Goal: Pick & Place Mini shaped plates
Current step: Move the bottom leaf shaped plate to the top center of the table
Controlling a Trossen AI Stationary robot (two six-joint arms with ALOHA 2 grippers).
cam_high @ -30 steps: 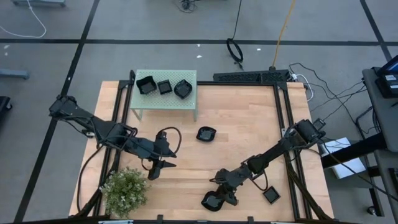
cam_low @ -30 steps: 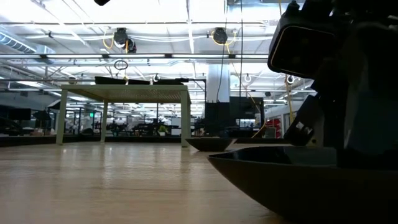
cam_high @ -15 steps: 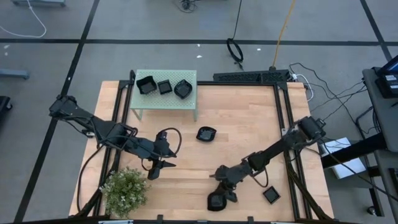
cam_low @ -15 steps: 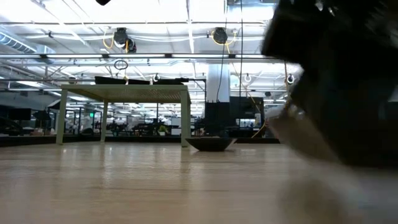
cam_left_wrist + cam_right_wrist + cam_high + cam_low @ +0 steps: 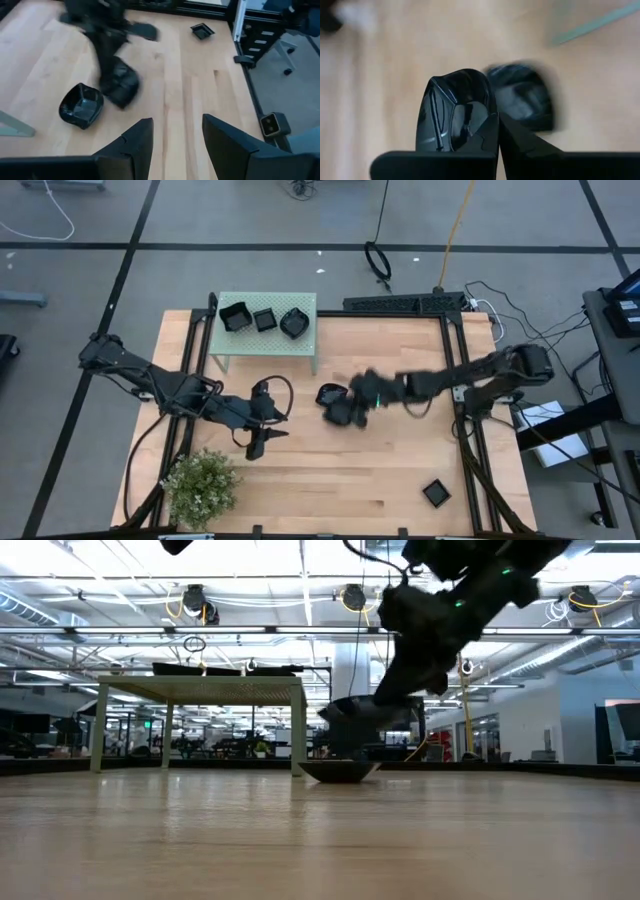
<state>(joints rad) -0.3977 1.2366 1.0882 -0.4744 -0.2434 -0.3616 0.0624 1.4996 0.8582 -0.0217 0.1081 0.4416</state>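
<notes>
Small green potted plant (image 5: 201,485) sits at the near left corner of the light wooden counter (image 5: 400,470). Left gripper (image 5: 256,446) hovers high just beside the plant, fingers (image 5: 135,145) spread wide apart, holding nothing. Pale green perforated stand (image 5: 262,340) at the far left of the counter carries three glossy black mini plates (image 5: 264,319) in a row: a square one, a smaller square one, a wavy-rimmed one. One wavy-rimmed glossy black plate (image 5: 327,393) rests on the counter near the middle, also seen in the low view (image 5: 340,771) and left wrist view (image 5: 81,105). Right gripper (image 5: 352,406) is raised over the counter centre, just beside that resting plate, fingers (image 5: 487,137) pinched tight on the rim of a glossy black dish (image 5: 454,111); the dish hangs in the air above the resting plate in the low view (image 5: 365,710). Motion blur, exact shape of the held dish unclear. Small square black plate (image 5: 435,493) lies alone near the counter's front right, well apart from the rest.
</notes>
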